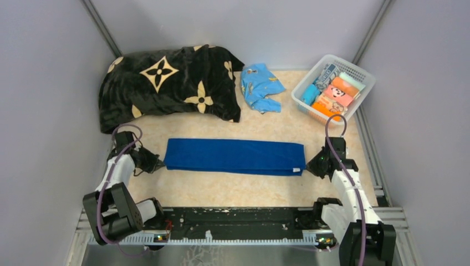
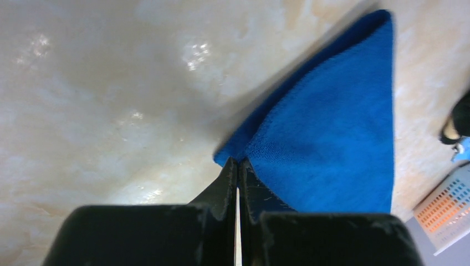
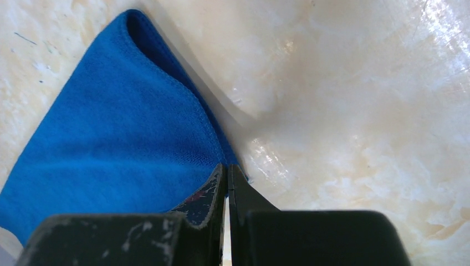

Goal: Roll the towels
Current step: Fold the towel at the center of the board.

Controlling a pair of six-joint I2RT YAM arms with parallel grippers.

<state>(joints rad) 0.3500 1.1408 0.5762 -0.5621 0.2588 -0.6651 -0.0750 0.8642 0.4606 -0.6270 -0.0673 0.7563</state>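
A large royal-blue towel (image 1: 235, 156) lies folded into a long flat strip across the middle of the table. My left gripper (image 1: 158, 164) sits at its left end. In the left wrist view that gripper (image 2: 238, 162) is shut, its tips pinching the towel's (image 2: 332, 138) near corner. At the strip's right end is my right gripper (image 1: 310, 166). In the right wrist view it (image 3: 226, 167) is shut on the near corner of the towel (image 3: 111, 144). A small turquoise towel (image 1: 260, 86) lies crumpled at the back.
A black blanket with cream flower motifs (image 1: 166, 83) is heaped at the back left. A white basket (image 1: 338, 57) with several rolled cloths stands at the back right, and shows again in the left wrist view (image 2: 449, 210). Grey walls close in on both sides.
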